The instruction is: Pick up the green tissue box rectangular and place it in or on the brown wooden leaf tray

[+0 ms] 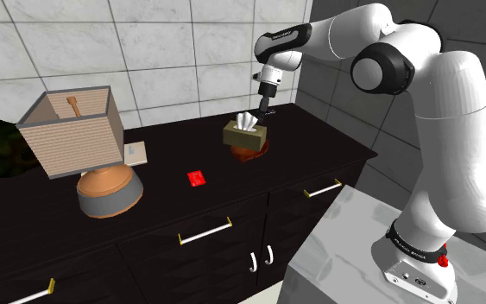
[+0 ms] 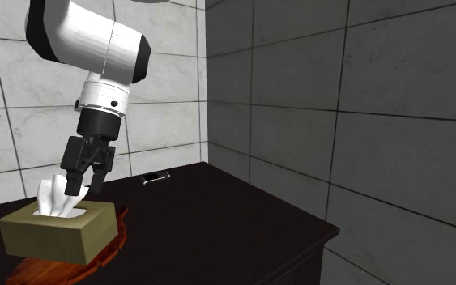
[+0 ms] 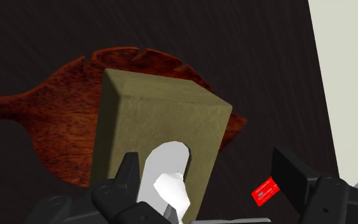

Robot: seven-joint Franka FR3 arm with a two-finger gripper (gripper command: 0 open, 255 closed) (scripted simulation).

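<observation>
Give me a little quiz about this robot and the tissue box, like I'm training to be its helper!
1. True or false: the olive-green tissue box sits on the brown leaf-shaped tray.
2. Pick one. The end effector is: A) shut on the box; B) open, just above the box; C) resting on the cabinet top.
3. Fill the gap: in the shoulder view, the small flat card lying between the lamp and the tissue box is coloured ____.

Key: 1 true; 2 B; 3 red.
</observation>
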